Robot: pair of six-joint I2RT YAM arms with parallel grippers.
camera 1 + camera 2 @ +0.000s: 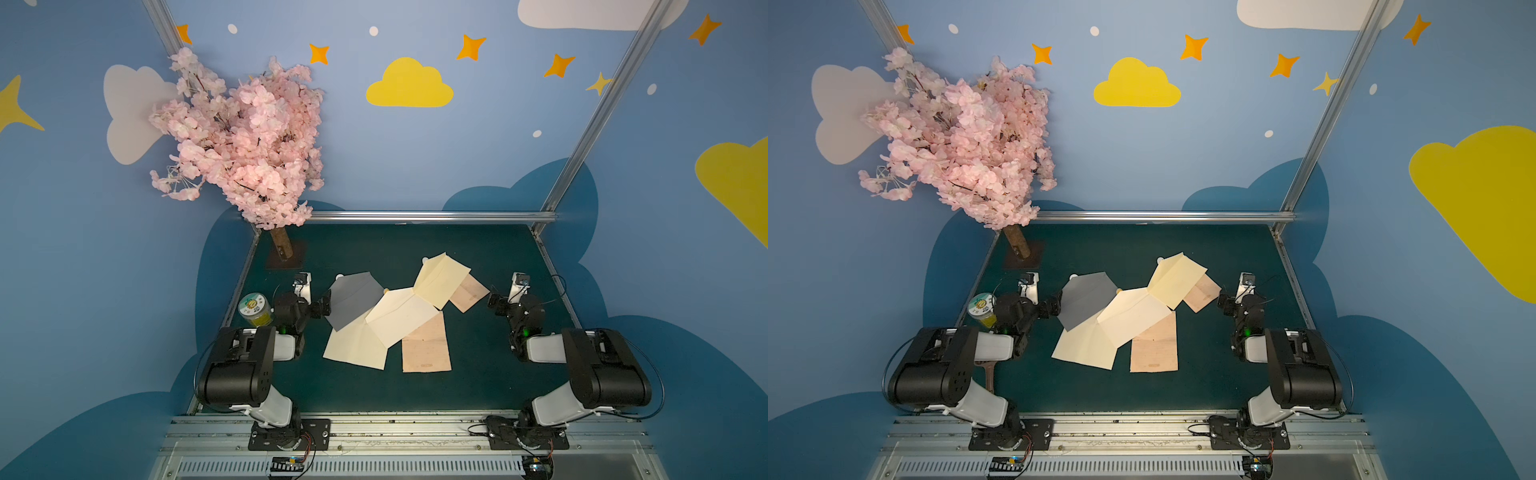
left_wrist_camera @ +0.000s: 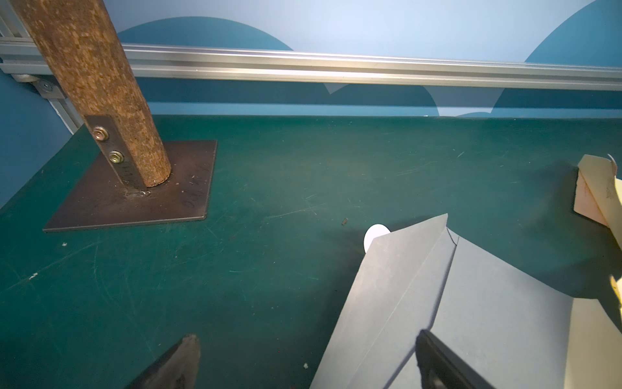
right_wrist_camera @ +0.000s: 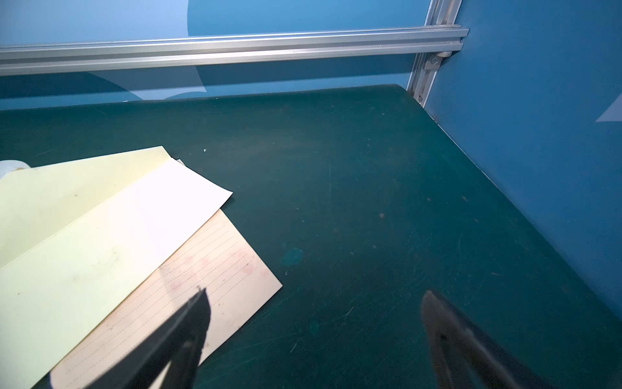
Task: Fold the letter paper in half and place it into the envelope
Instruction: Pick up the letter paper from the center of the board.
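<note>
My right end effector (image 3: 316, 298) is spread wide and empty. The lined letter paper (image 3: 215, 269) lies flat just below one of its tips, tucked partly under a cream envelope (image 3: 101, 235). My left end effector (image 2: 308, 350), also wide, hovers at a grey envelope (image 2: 471, 303). I judge nothing folded yet: all steps remain.

Black-and-white arms (image 1: 232, 374) (small green lights (image 1: 284, 331))

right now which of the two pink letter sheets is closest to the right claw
The far pink sheet, sticking out from under the far cream envelope, just beside the right claw. The other pink sheet lies toward the table's front edge.
</note>
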